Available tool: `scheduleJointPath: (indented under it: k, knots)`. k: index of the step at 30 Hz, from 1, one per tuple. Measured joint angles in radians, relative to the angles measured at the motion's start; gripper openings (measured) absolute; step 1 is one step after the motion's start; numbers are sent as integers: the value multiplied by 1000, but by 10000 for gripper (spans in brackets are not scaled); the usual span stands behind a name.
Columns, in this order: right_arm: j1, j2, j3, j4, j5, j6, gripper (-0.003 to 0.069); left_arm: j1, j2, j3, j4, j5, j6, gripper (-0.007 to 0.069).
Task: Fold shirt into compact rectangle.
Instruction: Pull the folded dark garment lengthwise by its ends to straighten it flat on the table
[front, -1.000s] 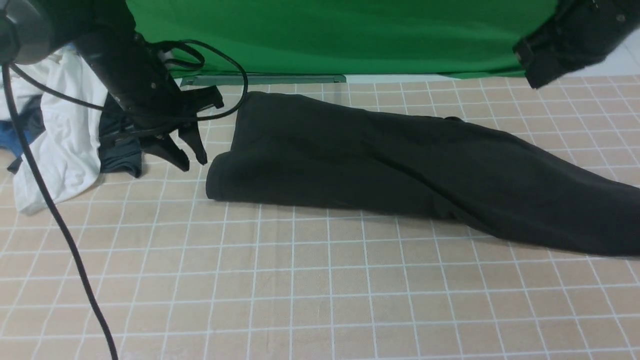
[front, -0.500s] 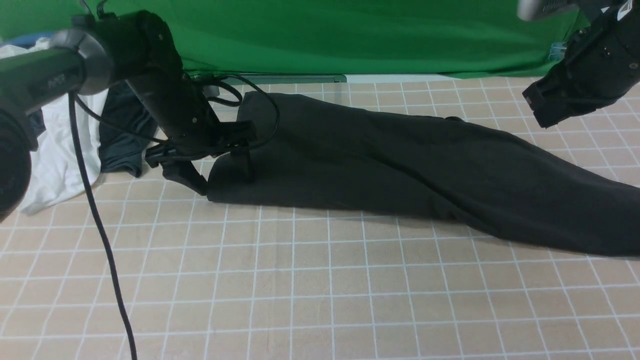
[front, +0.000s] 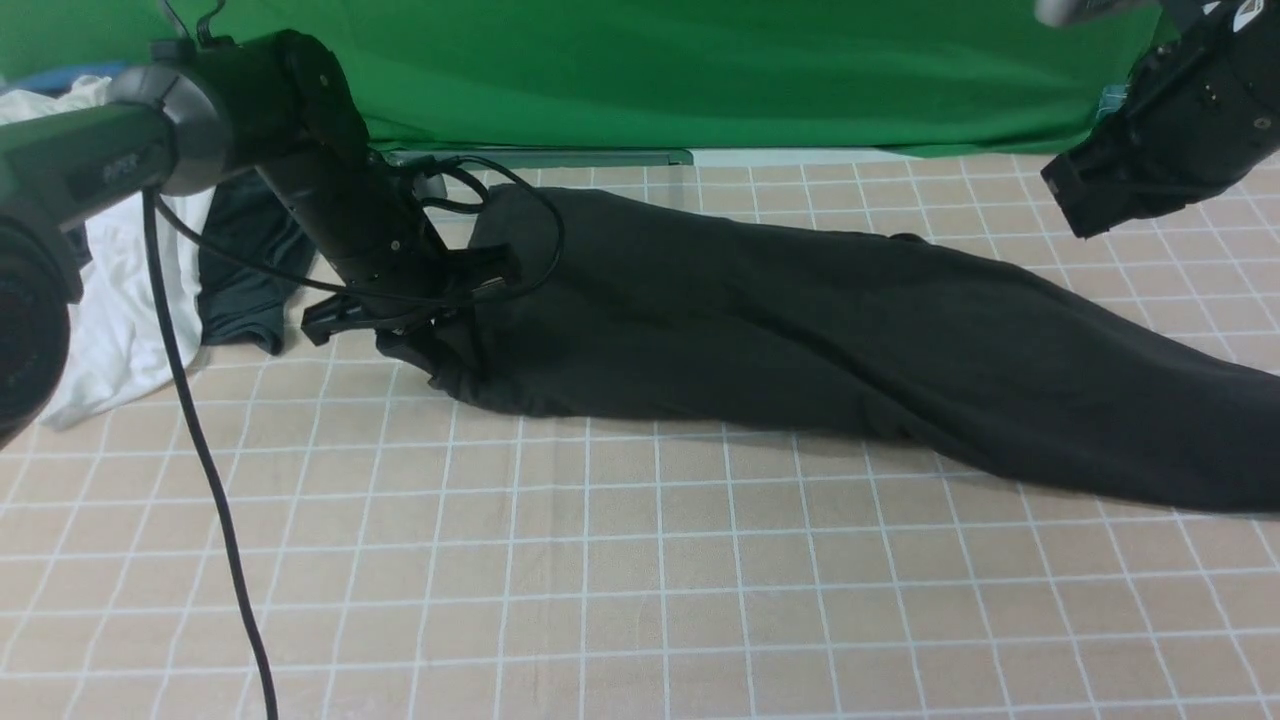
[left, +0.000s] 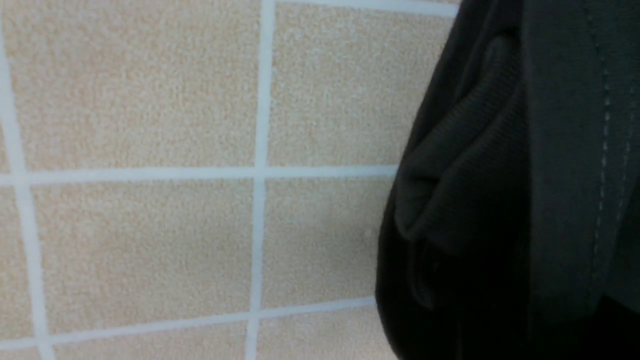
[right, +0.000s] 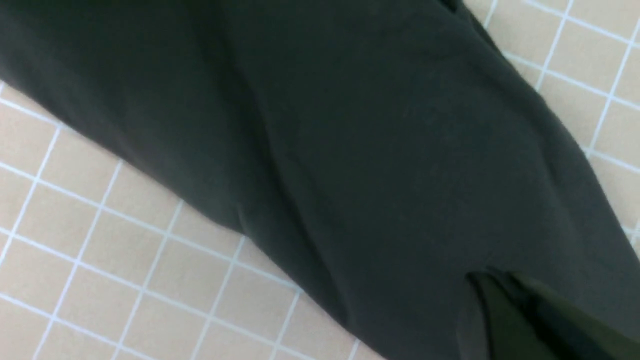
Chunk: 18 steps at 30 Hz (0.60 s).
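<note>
I log the shirt lying long across the table, axis left to right, its bunched left end clamped by the jaws of my left gripper, the right gripper raised over the other half, jaws together.

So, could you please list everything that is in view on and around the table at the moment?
shirt: one, black, lying lengthwise across the table from left of centre to the right edge
white garment: one, white, heaped at the far left
dark grey garment: one, dark grey, between the white garment and the shirt
table cover: one, beige with a white grid, under everything
backdrop: one, green, behind the table
cable: one, black, trailing down the near left
left claw: one, black, shut on the shirt's gathered left end
right claw: one, black, shut, raised at the far right, clear of the shirt
</note>
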Motion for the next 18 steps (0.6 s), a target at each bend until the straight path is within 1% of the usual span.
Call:
scheduleJointPath:
  k: [2, 4, 6, 8, 12, 15, 16, 18]
  knots:
    - [-23, 0, 0, 0, 9, 0, 27, 0, -3, 3, 9, 50, 0, 87]
    - [-42, 0, 0, 0, 31, 0, 27, 0, -13, 21, 27, 60, -10, 87]
    - [-66, 0, 0, -3, 91, 0, 27, 0, -37, 60, 41, 60, -21, 87]
    - [-92, -3, 5, -4, 146, 1, 27, 0, -81, 123, 62, 60, -29, 87]
    - [-132, -60, 75, -5, 166, 1, 27, 0, -206, 285, 112, 66, -37, 87]
    - [-149, -99, 130, -5, 171, 0, 27, 0, -280, 396, 126, 71, -39, 87]
    - [-166, -127, 182, -5, 162, 0, 27, 0, -316, 466, 131, 75, -41, 87]
    - [-190, -153, 250, -5, 125, 8, 28, 0, -346, 534, 142, 79, -38, 87]
